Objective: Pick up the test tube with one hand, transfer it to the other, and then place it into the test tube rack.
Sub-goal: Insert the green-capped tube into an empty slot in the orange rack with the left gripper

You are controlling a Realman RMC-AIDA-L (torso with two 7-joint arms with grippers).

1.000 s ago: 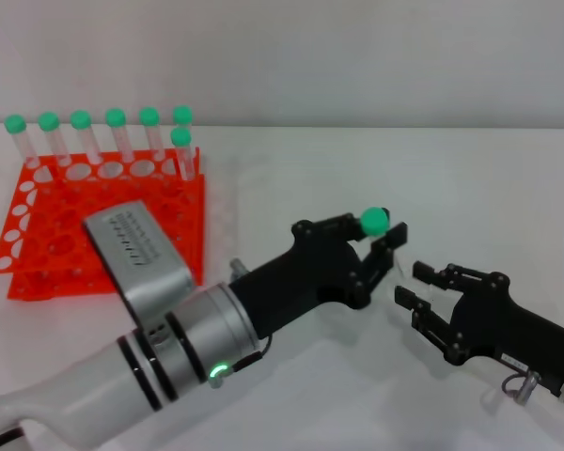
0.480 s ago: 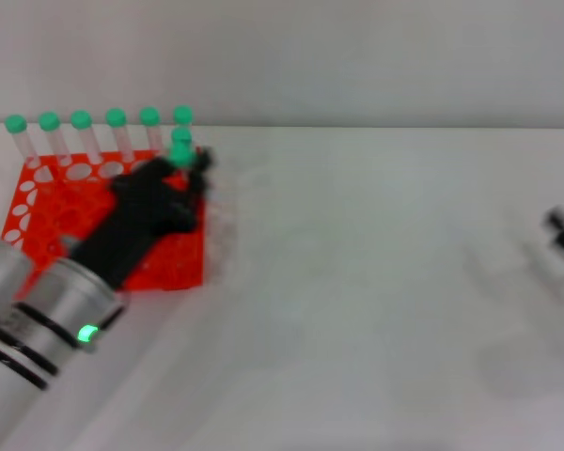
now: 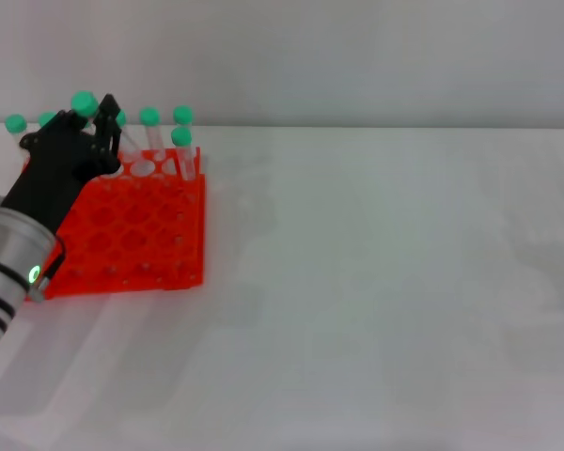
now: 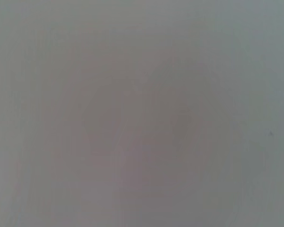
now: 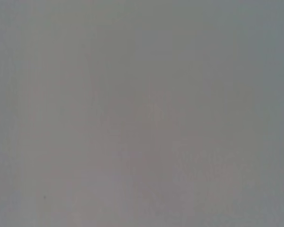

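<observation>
Left end effector [image 3: 94, 111] is clamped on the tube [image 3: 85, 103], green cap poking out on top, hovering over the far-left part of the rack [image 3: 132, 230]. So pickup and handoff look done; what's left is dropping it into a free hole and letting go. The left arm reaches in from the near left, angled up and away over the rack. Other tubes [image 3: 164, 132] line the far row. Right end effector isn't visible anywhere on the surface [image 3: 385, 282].
</observation>
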